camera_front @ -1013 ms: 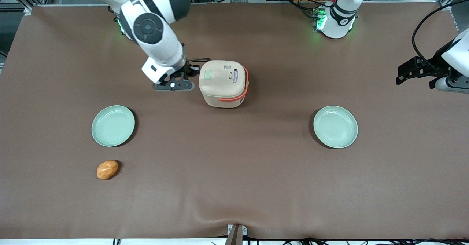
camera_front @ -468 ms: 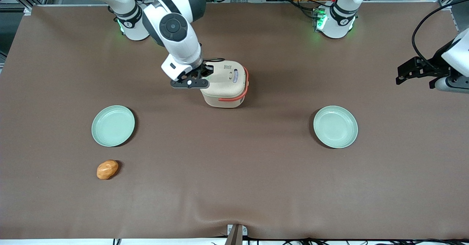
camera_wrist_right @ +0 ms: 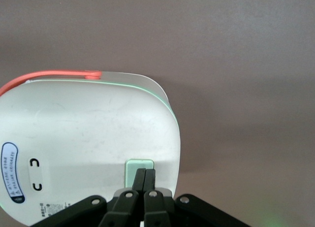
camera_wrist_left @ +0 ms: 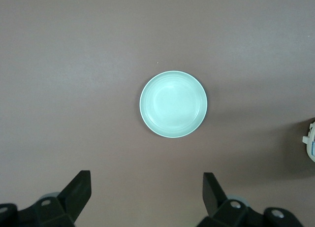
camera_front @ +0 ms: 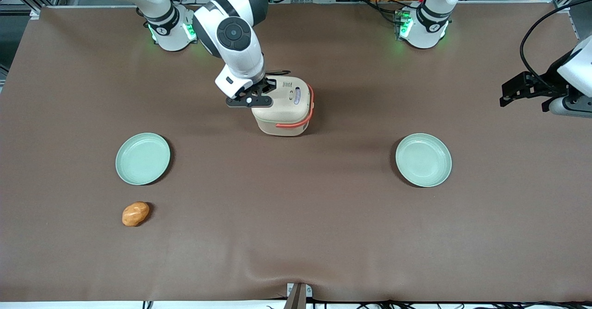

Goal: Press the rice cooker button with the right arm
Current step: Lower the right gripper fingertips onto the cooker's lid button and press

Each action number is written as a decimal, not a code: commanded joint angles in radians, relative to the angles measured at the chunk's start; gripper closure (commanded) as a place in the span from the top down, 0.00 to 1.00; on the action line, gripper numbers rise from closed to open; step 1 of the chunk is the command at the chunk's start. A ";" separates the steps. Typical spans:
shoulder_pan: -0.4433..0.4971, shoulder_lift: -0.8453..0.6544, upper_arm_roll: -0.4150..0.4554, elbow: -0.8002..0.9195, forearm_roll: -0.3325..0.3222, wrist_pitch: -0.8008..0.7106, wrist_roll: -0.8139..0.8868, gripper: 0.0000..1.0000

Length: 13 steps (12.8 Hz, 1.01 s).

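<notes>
The beige rice cooker [camera_front: 286, 108] with its coral handle band stands mid-table, lid closed. It also shows in the right wrist view [camera_wrist_right: 88, 138]. The pale green button [camera_wrist_right: 139, 166] sits on the lid near the edge toward the working arm's end. My right arm [camera_front: 233, 36] reaches down over the cooker. Its gripper [camera_front: 259, 90] is shut and empty, fingertips together right over the button [camera_wrist_right: 145, 172]; whether they touch it I cannot tell. In the front view the gripper hides the button.
Two pale green plates lie nearer the front camera than the cooker, one toward the working arm's end [camera_front: 142, 158], one toward the parked arm's end [camera_front: 423, 159], the latter also in the left wrist view [camera_wrist_left: 173, 104]. An orange potato-like lump [camera_front: 135, 213] lies nearer still.
The right arm has swung from beside the cooker to above its lid. The shut gripper now covers the button, which showed bare a second ago.
</notes>
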 commanded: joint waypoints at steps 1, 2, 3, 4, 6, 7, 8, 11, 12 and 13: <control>0.015 -0.002 -0.010 -0.018 -0.020 0.019 0.023 0.00; 0.025 0.002 -0.010 -0.018 -0.020 0.019 0.023 0.00; 0.027 0.007 -0.010 -0.018 -0.020 0.019 0.023 0.00; 0.027 0.013 -0.010 -0.018 -0.020 0.021 0.023 0.00; 0.027 0.024 -0.011 -0.018 -0.020 0.027 0.023 0.00; 0.027 0.028 -0.010 -0.018 -0.020 0.035 0.023 0.00; 0.033 0.035 -0.011 -0.020 -0.020 0.036 0.023 0.00; 0.035 0.050 -0.011 -0.032 -0.021 0.061 0.023 0.00; 0.035 0.051 -0.011 -0.031 -0.021 0.061 0.023 0.00; 0.029 0.045 -0.011 -0.023 -0.021 0.050 0.023 0.00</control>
